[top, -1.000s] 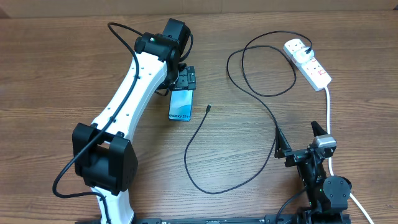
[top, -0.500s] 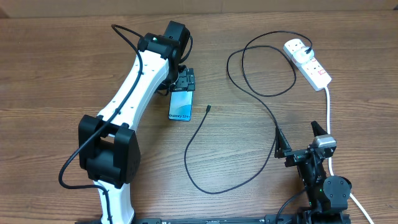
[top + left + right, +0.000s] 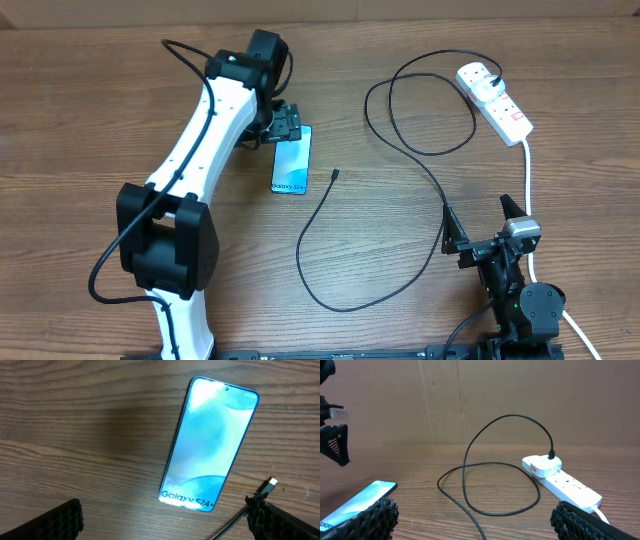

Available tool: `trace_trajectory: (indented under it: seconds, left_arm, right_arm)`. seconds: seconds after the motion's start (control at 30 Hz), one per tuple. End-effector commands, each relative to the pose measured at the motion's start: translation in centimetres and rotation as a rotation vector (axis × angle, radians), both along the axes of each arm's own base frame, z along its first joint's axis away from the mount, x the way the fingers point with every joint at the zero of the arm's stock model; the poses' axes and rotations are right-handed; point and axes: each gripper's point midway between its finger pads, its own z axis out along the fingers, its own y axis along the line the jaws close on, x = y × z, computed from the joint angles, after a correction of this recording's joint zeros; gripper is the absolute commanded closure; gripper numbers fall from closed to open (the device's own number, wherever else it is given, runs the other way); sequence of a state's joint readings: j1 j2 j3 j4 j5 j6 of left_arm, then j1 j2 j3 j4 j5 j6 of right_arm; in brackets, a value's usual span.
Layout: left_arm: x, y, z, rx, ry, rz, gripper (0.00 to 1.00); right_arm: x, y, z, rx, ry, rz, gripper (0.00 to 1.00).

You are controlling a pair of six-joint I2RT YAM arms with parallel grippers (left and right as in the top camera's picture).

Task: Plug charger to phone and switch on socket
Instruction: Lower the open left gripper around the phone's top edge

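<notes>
The left arm (image 3: 205,130) rises from its black base at the near left edge of the table (image 3: 90,120) and slants away toward the far middle, with the wrist bent downward. The left gripper (image 3: 284,124) hangs over the far end of the phone (image 3: 291,163), clear of it. Its fingers (image 3: 57,520) are spread wide and hold nothing. In the left wrist view they sit at the two lower corners, with the phone between them. The phone lies flat on the wood, screen up, lettered end toward the robot.

Just right of the phone's near corner lies the small tip of the charger (image 3: 335,174), close to the phone but not plugged in. Its thin black cable curves down toward the near edge, swings right, climbs in a wide loop and ends in a white plug block (image 3: 478,75). That block sits in the far outlet of the socket (image 3: 505,108), which lies at the far right. A thick white cord (image 3: 527,180) runs from the socket toward the robot.

The right arm (image 3: 520,295) is folded low at the near right edge. The right gripper (image 3: 478,218) points away across the table, well short of the socket, with its fingers wide apart and empty.
</notes>
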State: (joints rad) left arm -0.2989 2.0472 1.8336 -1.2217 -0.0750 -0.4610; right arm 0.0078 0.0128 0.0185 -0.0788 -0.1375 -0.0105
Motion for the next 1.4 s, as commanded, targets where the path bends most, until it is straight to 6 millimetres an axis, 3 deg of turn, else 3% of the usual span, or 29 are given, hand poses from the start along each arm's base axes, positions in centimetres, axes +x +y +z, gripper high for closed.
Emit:
trace_trajectory:
  seconds: [0.0,0.4,0.7,0.93,1.37]
  left_arm:
    - [0.0,-0.3,-0.5,-0.014,0.014,-0.036,0.00]
    - [-0.3,-0.6,-3.0,-0.025,0.024,-0.070,0.00]
    - [-1.1,-2.8,-4.9,-0.091,0.035,-0.128,0.00]
    - [-0.7,-4.0,-4.9,-0.096,0.003,-0.173,0.00]
    - [-0.1,-4.5,-4.7,-0.101,-0.027,-0.197,0.00]
  right_arm:
    - [0.0,-0.2,-0.2,0.006,-0.004,-0.011,0.00]
    - [0.0,-0.2,-0.1,0.006,-0.004,-0.011,0.00]
    - [0.0,-0.2,-0.2,0.006,-0.004,-0.011,0.00]
    - [0.0,-0.2,-0.2,0.006,-0.004,-0.011,0.00]
    - [0.0,-0.2,-0.2,0.006,-0.004,-0.011,0.00]
